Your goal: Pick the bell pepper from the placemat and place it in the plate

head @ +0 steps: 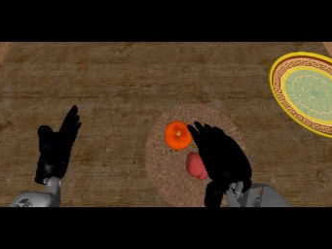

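An orange bell pepper point(176, 134) sits on a round brown woven placemat point(170, 182) at the middle of the counter. My right hand point(222, 155) hovers over the placemat just right of the pepper, fingers straight and pointing up-left, their tips close to the pepper's right side without curling round it. A red-pink object point(195, 166) lies on the mat under the hand's left edge. The plate point(316, 95), yellow-rimmed with a green centre, lies at the far right. My left hand point(55, 146) rests open at the lower left, fingers up.
The wooden counter point(103, 82) stretches wide between the mat and the plate and to the left. The plate runs partly past the view's right edge.
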`<action>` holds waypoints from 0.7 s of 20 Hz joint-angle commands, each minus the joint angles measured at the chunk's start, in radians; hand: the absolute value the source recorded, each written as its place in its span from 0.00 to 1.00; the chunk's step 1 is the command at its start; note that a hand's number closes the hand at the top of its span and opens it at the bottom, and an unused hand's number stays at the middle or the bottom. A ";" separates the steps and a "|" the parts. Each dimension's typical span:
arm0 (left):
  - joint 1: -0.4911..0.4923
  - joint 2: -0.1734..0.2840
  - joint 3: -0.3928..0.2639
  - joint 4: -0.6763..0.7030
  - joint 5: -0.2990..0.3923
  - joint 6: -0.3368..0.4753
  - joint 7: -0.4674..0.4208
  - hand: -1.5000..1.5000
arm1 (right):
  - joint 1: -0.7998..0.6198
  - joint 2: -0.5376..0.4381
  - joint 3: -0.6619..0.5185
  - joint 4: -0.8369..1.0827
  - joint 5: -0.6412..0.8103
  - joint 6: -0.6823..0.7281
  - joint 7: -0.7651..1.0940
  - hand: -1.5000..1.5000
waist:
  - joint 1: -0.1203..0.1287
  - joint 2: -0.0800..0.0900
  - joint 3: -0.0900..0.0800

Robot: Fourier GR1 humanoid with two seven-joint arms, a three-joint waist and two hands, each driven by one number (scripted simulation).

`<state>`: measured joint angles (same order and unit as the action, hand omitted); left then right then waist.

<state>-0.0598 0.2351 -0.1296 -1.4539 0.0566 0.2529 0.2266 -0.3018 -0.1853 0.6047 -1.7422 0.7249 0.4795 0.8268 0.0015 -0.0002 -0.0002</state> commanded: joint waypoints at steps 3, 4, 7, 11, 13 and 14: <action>-0.050 -0.032 0.051 0.099 -0.033 -0.022 -0.060 0.50 | 0.020 0.013 -0.063 0.039 0.042 0.047 -0.079 0.00 | -0.003 0.000 0.000; -0.041 -0.036 0.025 -0.011 -0.049 -0.008 0.067 0.50 | -0.005 0.054 -0.073 0.082 0.063 0.046 -0.075 0.00 | 0.000 0.000 0.000; 0.040 -0.020 0.034 -0.074 -0.042 -0.052 0.049 0.50 | 0.042 0.098 -0.027 0.090 0.120 0.003 -0.083 0.00 | 0.002 -0.001 0.000; -0.031 -0.066 0.057 0.046 -0.074 -0.041 0.000 0.50 | 0.004 0.126 -0.071 0.173 0.155 0.021 -0.122 0.00 | -0.001 0.000 0.000; -0.027 -0.086 0.057 0.088 -0.085 -0.035 -0.040 0.50 | 0.071 0.148 -0.022 0.126 0.178 0.009 -0.087 0.00 | -0.003 0.000 0.000; 0.013 -0.064 0.064 0.006 -0.070 -0.080 -0.019 0.50 | 0.021 0.134 -0.085 0.167 0.179 0.027 -0.155 0.00 | 0.000 0.000 0.000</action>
<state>-0.0494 0.1771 -0.0860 -1.4584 -0.0117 0.2105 0.2316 -0.2680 -0.0737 0.5514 -1.6030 0.8755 0.4866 0.7083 0.0014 -0.0005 -0.0001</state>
